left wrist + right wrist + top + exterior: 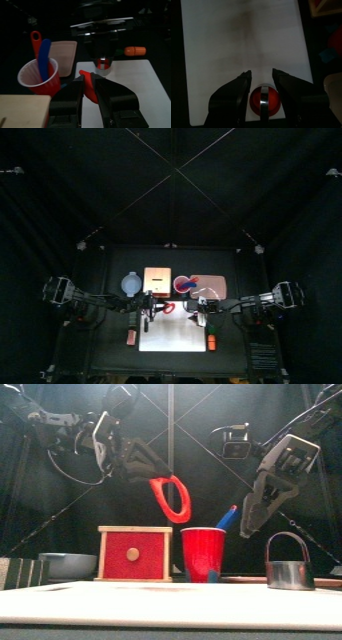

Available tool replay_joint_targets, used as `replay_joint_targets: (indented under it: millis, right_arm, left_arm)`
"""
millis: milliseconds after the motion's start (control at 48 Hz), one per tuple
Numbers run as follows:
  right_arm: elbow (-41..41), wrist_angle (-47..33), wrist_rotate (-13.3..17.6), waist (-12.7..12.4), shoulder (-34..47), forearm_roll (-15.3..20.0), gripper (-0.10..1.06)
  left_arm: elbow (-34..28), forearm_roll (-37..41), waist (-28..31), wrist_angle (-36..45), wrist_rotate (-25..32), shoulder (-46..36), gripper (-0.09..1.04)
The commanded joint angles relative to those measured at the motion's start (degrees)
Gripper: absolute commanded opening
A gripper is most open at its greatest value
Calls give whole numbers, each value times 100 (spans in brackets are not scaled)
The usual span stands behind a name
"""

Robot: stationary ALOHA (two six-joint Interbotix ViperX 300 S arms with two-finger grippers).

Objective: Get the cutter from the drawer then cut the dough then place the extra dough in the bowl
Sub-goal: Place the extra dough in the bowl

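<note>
Left arm is holding a flat ring of red dough [177,514] up in the air, well above the table. The left gripper [92,86] is clamping narrow on the ring's upper edge. The ring is hanging loose below the jaws, above and between the pale wooden box with a red drawer front [135,552] and the red plastic cup [203,554].

The right gripper [262,75] is hovering with its jaws spread wide and nothing between them. It is sitting above the round metal cutter with a wire handle [287,574] and is not touching it. From the right wrist, the cutter is showing in the gap between the two jaws, down on the white cutting board [238,45]. A round disc of red dough [256,102] is filling the inside of the cutter.

The cutter is standing upright on the board's right part, to the right of the cup.

A blue toy knife [43,57] and a red toy knife [35,40] are standing in the cup. The blue-grey bowl with small handles [67,564] is sitting left of the box, well apart from the hanging ring. A flat pink tray [63,57] is lying to the right of the cup. An orange toy food piece [135,50] is lying on the black table [157,45], off the board.
</note>
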Motion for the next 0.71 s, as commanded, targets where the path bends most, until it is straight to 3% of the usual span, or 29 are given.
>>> replay_joint_targets:
  millis: [21, 167, 333, 500, 604, 708]
  right_arm:
    - [-220, -466, -9, -62, -18, -220, 77]
    - [-272, -1608, 0, -123, -18, -615, 77]
    - [-158, -2593, -35, -132, 0, -721, 77]
    - [-88, -2646, -44, -167, 18, -721, 77]
    - [-26, -2646, -44, -185, 18, -721, 77]
    - [-9, -2654, -44, -193, 18, -721, 77]
  left_arm:
    - [246, -88, 114, 9, 62, -598, 61]
    - [844, -220, 299, 35, 105, -1468, 61]
    - [1494, -571, 650, 580, 114, -2619, 61]
    - [1951, -677, 1635, 1301, 105, -3287, 61]
    - [2101, -686, 2391, 1626, 105, -3340, 61]
    - [2109, -598, 2786, 1793, 114, -3120, 61]
